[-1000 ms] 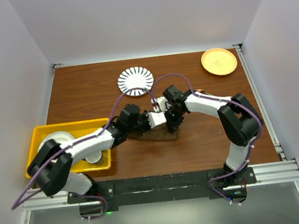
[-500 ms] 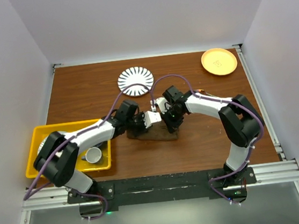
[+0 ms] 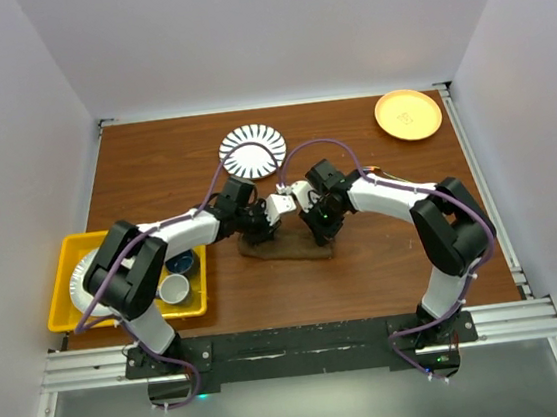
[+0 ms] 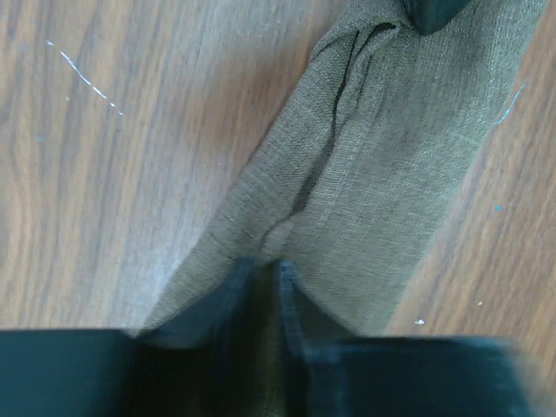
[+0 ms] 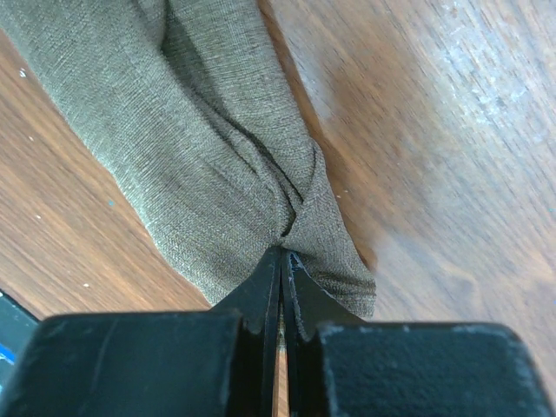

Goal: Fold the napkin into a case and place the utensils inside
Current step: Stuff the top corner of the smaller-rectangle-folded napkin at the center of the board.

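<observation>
Yellow bin [image 3: 61, 265] is sitting at the far left of the wooden table [image 3: 154, 172], and I am seeing a white cup [image 3: 175, 289] inside it, with the left arm's elbow reaching over its middle. Moving right, a striped plate [image 3: 252, 149] is lying toward the back of the table, with a purple cable looping across its near edge, and an orange plate [image 3: 408, 114] is resting in the far right corner, well apart from everything else.

Between the two arms, the napkin [image 3: 294, 252] is lying as a narrow olive-brown strip. From above, both wrists are covering most of it, so I am seeing only its near edge. Its long axis is running left to right, dipping slightly toward me at the right end.

I am watching the left gripper [image 4: 263, 282] poised around a raised fold at the strip's left end, its fingers [image 4: 221, 300] standing only slightly apart with cloth bunched between them. In that view the strip is stretching away diagonally to the upper right, where a dark fingertip is pressing on its far end.

At the right end, the right gripper [image 5: 282, 261] is clamping tight on a gathered corner of the napkin, jaws meeting with only cloth between them, and the strip is trailing off to the upper left.
</observation>
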Robot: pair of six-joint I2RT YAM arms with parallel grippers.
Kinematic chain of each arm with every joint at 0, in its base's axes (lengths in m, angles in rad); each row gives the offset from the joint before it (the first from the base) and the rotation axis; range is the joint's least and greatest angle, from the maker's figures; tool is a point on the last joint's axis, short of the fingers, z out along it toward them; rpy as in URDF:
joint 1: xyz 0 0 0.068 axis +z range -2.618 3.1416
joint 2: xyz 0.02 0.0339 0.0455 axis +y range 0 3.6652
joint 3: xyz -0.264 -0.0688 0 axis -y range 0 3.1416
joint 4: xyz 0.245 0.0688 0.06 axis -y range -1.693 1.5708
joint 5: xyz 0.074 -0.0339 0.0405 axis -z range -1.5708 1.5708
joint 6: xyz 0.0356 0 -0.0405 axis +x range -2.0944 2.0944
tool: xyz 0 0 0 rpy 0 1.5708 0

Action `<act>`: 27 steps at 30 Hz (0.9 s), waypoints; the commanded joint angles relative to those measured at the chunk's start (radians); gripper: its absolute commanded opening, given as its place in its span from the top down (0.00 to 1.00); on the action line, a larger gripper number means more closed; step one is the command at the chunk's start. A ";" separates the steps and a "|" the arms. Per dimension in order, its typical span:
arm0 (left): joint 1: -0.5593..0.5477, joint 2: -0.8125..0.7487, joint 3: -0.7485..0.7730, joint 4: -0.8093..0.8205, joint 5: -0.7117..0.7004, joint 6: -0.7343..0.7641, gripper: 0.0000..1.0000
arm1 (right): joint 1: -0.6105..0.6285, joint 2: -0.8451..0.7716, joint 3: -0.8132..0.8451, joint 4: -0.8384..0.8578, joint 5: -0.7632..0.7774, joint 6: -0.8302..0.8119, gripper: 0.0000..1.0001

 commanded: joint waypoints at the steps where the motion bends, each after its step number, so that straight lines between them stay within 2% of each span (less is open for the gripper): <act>1: 0.011 -0.105 -0.049 0.039 0.038 0.074 0.62 | -0.005 0.011 -0.048 0.011 0.141 -0.122 1.00; 4: 0.012 -0.184 -0.065 0.044 0.101 0.164 0.52 | -0.002 0.006 -0.050 0.014 0.135 -0.140 1.00; 8: 0.005 -0.204 -0.031 -0.012 0.190 0.258 0.41 | -0.002 0.011 -0.044 0.016 0.127 -0.151 1.00; 17: -0.049 -0.114 -0.005 0.040 0.216 0.322 0.38 | -0.004 0.000 -0.045 0.020 0.120 -0.150 1.00; 18: -0.050 -0.092 0.003 0.047 0.216 0.324 0.33 | -0.004 0.000 -0.045 0.020 0.118 -0.150 1.00; 19: -0.055 -0.081 0.006 0.051 0.212 0.324 0.32 | -0.002 -0.001 -0.045 0.020 0.117 -0.150 1.00; 24: -0.061 -0.029 0.018 0.088 0.170 0.313 0.34 | -0.002 -0.009 -0.048 0.020 0.109 -0.159 1.00; 27: -0.061 -0.021 0.023 0.102 0.166 0.312 0.41 | -0.002 -0.007 -0.047 0.022 0.103 -0.166 1.00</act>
